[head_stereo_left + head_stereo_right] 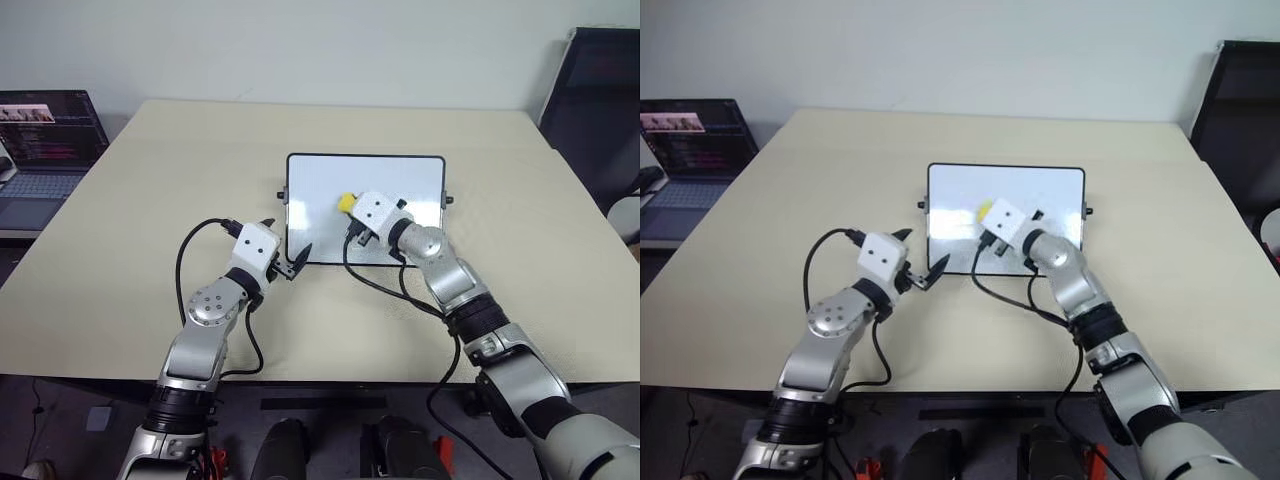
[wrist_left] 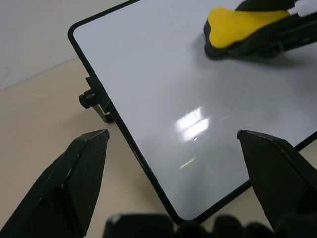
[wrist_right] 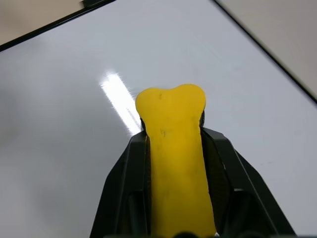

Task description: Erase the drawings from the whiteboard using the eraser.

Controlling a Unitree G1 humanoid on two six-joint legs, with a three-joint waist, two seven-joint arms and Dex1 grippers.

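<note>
The whiteboard (image 1: pixel 320 185) lies flat in the middle of the table, with black knobs on its short sides. My right gripper (image 3: pixel 173 148) is shut on the yellow eraser (image 1: pixel 346 202), which is over the board's middle, its black underside toward the surface. My left gripper (image 2: pixel 172 136) is open at the board's near left corner, one finger on each side of that corner. The drawings are out of view: the bare board surface shows glare patches and no marks, and my right gripper hides part of the board.
The beige table (image 1: pixel 150 200) extends well beyond the board on all sides. An open laptop (image 1: pixel 45 150) sits off its left edge, and a black chair (image 1: pixel 600 110) stands at the far right. Black cables (image 1: pixel 385 285) hang from both wrists.
</note>
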